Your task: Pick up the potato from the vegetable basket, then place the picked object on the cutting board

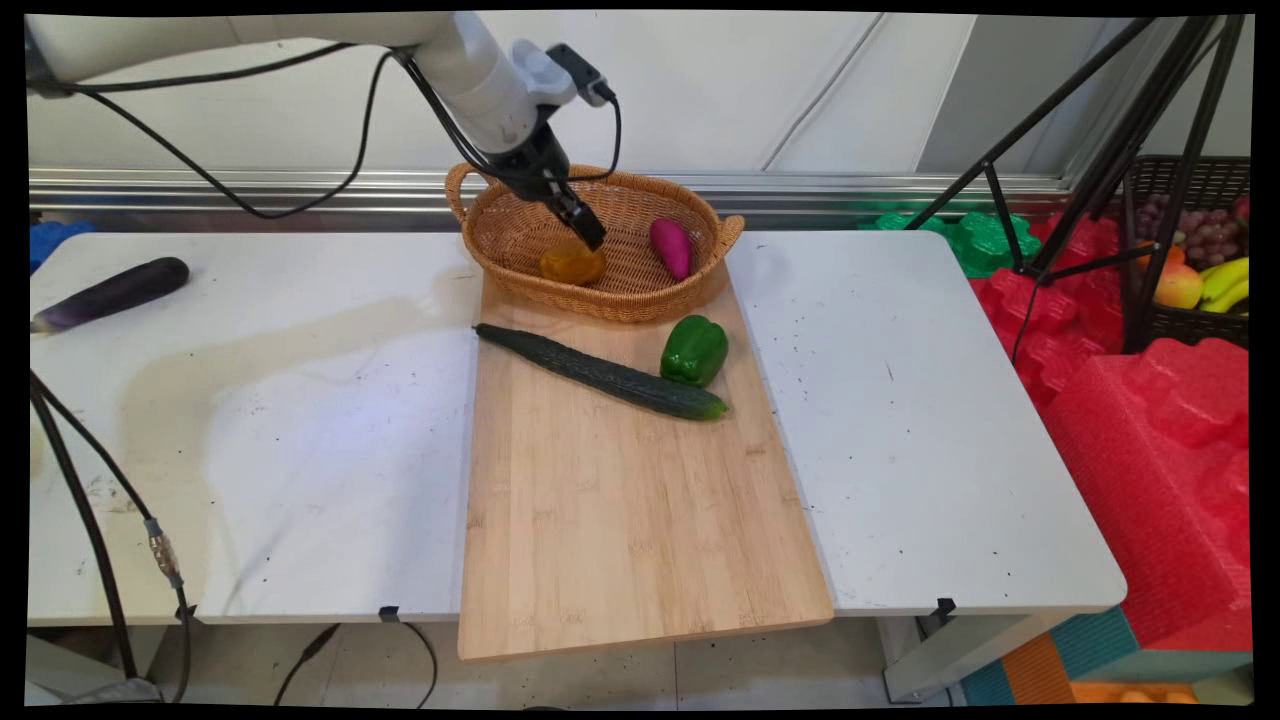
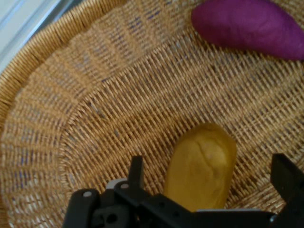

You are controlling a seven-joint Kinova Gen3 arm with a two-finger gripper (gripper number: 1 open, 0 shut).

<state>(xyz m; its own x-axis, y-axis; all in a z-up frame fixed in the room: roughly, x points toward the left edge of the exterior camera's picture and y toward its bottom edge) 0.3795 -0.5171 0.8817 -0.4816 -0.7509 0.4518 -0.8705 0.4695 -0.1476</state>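
Observation:
My black gripper (image 1: 590, 232) reaches down into a woven wicker basket (image 1: 600, 300) at the far end of the cutting board. It stands open, just above a yellow-orange, potato-shaped vegetable (image 1: 572, 263) on the basket floor. In the hand view the yellow vegetable (image 2: 202, 164) lies between the two spread fingers (image 2: 137, 172) of the gripper (image 2: 211, 176), and I cannot tell whether they touch it. A purple sweet potato (image 1: 671, 247) lies to the right in the same basket, apart from the gripper; the hand view has the purple sweet potato (image 2: 247, 23) at the top.
A long wooden cutting board (image 1: 620, 520) carries a dark cucumber (image 1: 600, 372) and a green bell pepper (image 1: 693, 350) just in front of the basket. An eggplant (image 1: 110, 293) lies at the table's far left. A tripod (image 1: 1100, 150), red foam and a fruit crate (image 1: 1195, 260) stand off the right.

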